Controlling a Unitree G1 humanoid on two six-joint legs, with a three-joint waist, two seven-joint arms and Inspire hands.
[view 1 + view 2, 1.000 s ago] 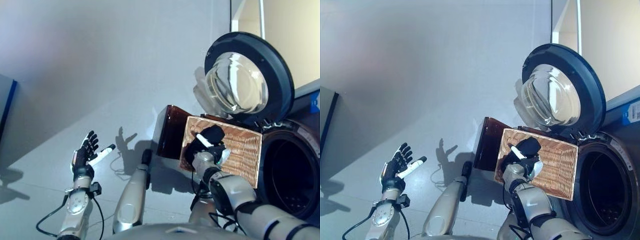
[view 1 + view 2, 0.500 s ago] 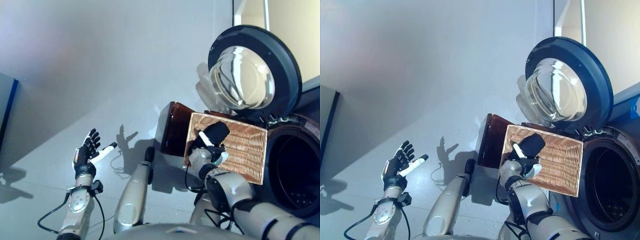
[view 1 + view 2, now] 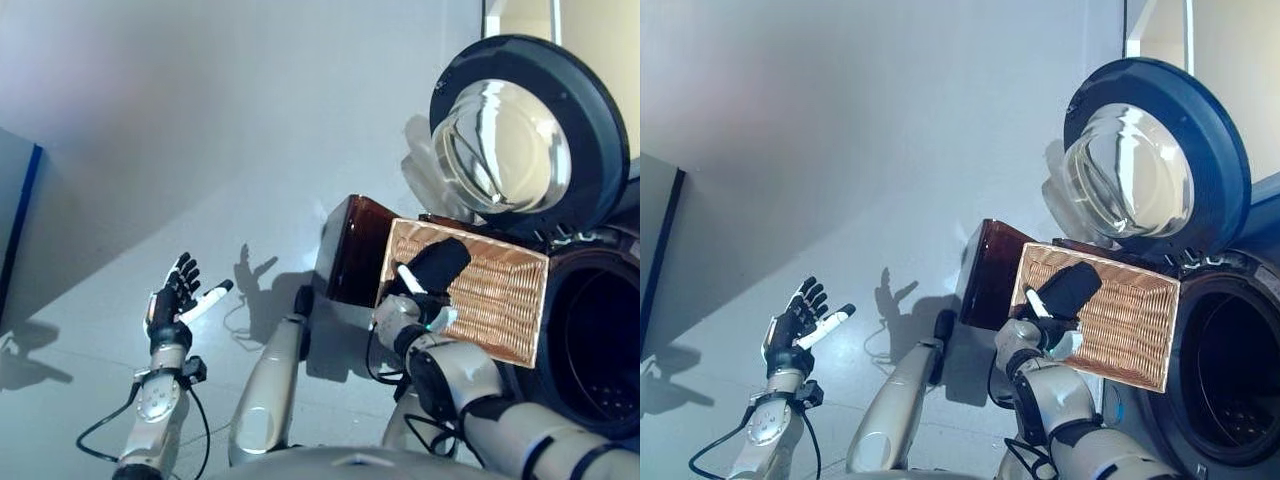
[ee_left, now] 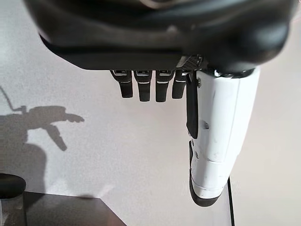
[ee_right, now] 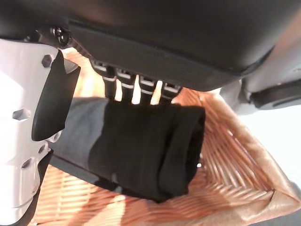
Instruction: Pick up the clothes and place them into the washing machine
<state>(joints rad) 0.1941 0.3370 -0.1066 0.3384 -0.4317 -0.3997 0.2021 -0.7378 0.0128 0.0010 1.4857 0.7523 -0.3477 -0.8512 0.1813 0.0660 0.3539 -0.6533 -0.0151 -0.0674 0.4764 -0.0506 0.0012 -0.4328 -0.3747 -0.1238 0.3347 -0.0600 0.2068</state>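
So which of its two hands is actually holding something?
Neither yet. The right hand, over the wicker basket, is open above a folded black cloth. The left hand is spread open and empty above the floor.

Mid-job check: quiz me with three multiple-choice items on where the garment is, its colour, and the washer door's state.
1. Where is the dark garment?
A. on the floor
B. in the wicker basket, under the right hand
C. in the left hand

2. What colour is it?
A. black
B. white
C. red

3. The washing machine door is:
A. shut
B. missing
C. swung open

Answers:
1. B, the right wrist view shows fingers spread over it above the weave.
2. A, the folded cloth is black.
3. C, the glass door stands away from the drum opening.
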